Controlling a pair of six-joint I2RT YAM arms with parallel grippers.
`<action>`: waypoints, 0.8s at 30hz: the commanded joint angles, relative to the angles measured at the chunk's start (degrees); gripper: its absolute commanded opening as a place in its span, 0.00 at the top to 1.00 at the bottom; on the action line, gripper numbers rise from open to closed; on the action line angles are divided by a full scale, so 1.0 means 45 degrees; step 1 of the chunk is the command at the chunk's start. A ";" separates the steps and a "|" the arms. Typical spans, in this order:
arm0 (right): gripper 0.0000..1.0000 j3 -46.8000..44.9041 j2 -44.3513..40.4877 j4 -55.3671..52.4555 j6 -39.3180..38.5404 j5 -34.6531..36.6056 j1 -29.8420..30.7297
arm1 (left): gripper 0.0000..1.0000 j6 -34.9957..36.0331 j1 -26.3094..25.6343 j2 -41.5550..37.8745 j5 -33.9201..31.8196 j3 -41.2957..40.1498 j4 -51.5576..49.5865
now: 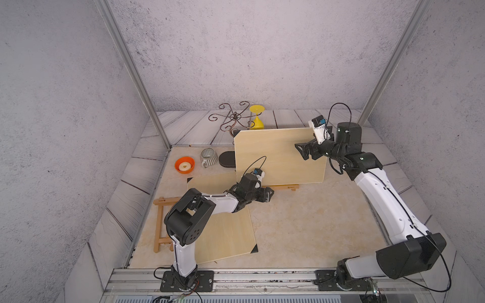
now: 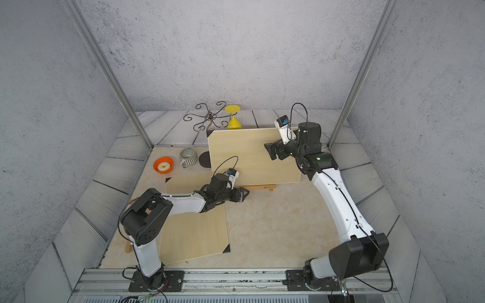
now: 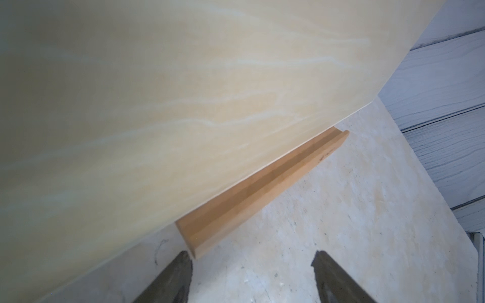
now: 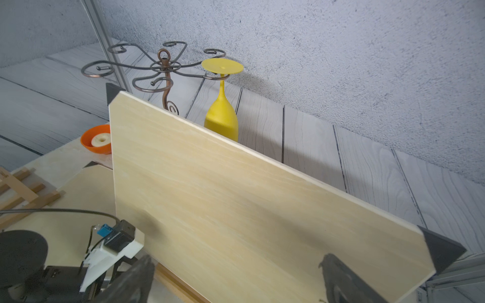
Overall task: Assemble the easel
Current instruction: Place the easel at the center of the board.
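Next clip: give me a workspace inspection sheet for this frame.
Surface: pale table, mottled.
Job's things: upright board, lower edge at ledge; flat board under left arm; easel frame lying flat.
Clutter: orange bowl, striped mug, dark pad, metal rack, yellow glass hung upside down.
Hands: left hand open by ledge end; right hand open before upright board.
Cables: wrist cables loop free.
Surroundings: grey walls, metal posts.

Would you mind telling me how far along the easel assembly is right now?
Done: one pale wooden board stands upright on the brown wooden ledge. In hand: the left claw, open, sits at that ledge's end; the right claw, open, faces the board, gripping nothing. Left: a second pale board and a light wooden frame lie flat on the table.
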 commanded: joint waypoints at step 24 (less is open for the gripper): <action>0.01 -0.5627 -0.2286 0.0965 0.6977 0.1979 0.5215 | 0.15 -0.2854 0.5427 -1.0462 -0.5313 -0.0541 -1.2152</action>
